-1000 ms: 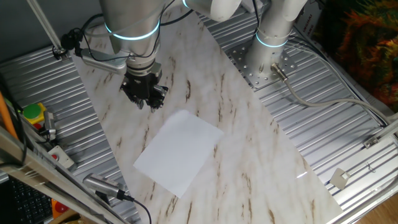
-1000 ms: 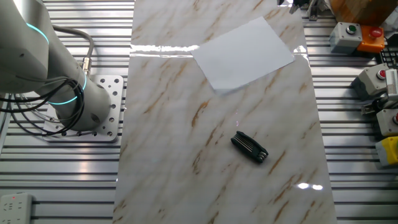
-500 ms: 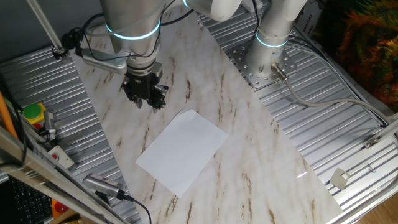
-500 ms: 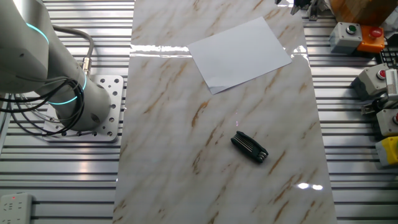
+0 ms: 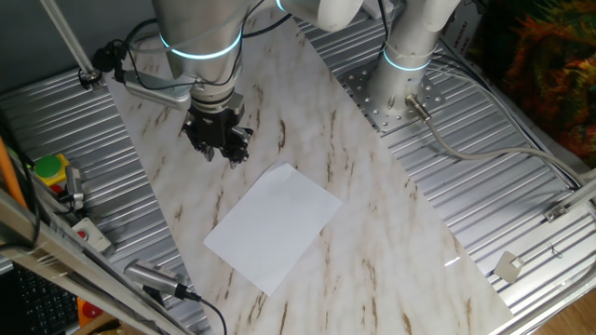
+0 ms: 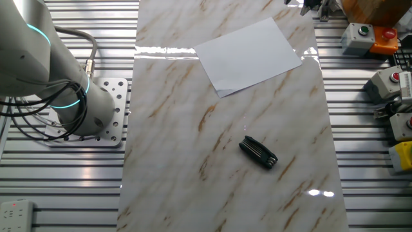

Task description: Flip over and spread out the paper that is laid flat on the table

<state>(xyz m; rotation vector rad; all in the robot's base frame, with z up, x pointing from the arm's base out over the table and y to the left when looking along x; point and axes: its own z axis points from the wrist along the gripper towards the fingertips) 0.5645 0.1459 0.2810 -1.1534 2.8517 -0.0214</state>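
The thin white rectangular sheet of paper [image 5: 273, 225] is lying flat on the white marble-patterned table [image 5: 372, 233], well apart from the black gripper [image 5: 220, 149] hovering beyond its far corner; whether the fingers are parting is unclear from here.

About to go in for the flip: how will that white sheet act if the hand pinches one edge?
The paper lies thin and flat on the marble table, so it will probably droop and fold when lifted. With only one corner slightly raised, a pinch may just slide it. The hand is far narrower than the sheet, so the free corners would likely sag.
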